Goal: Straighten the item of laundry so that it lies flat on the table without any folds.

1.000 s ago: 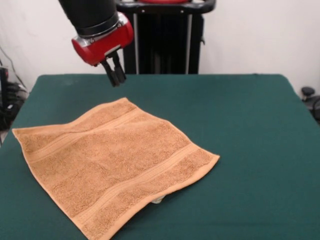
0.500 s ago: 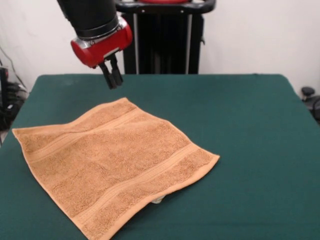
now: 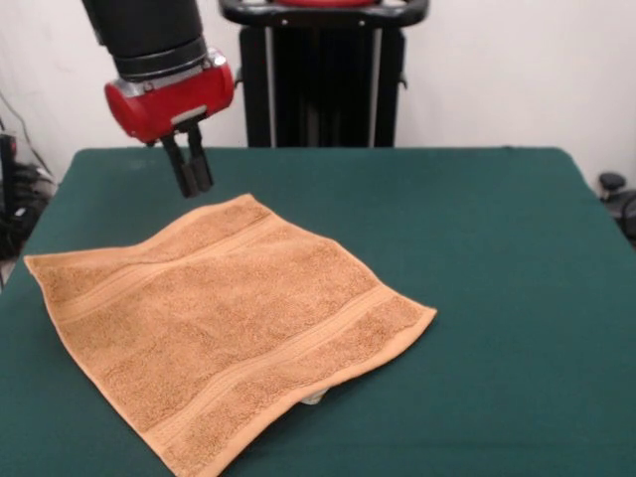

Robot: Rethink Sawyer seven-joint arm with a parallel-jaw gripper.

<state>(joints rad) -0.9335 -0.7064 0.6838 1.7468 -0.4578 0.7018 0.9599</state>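
Note:
The orange-tan terry towel [image 3: 224, 323] lies spread on the dark green table [image 3: 477, 248], turned like a diamond, with two woven bands showing across it. A small white tag [image 3: 312, 397] peeks from under its near edge. The near corner runs off the picture's bottom. My gripper [image 3: 189, 179] hangs from the red wrist above the table, just beyond the towel's far edge and to the left of its far corner. Its fingers are close together, with nothing between them.
The black pedestal [image 3: 323, 75] stands behind the table's far edge. Dark gear [image 3: 616, 194] sits off the table's right side and cables off its left.
The gripper has moved to the picture's left and slightly down, staying shut. The towel has not moved.

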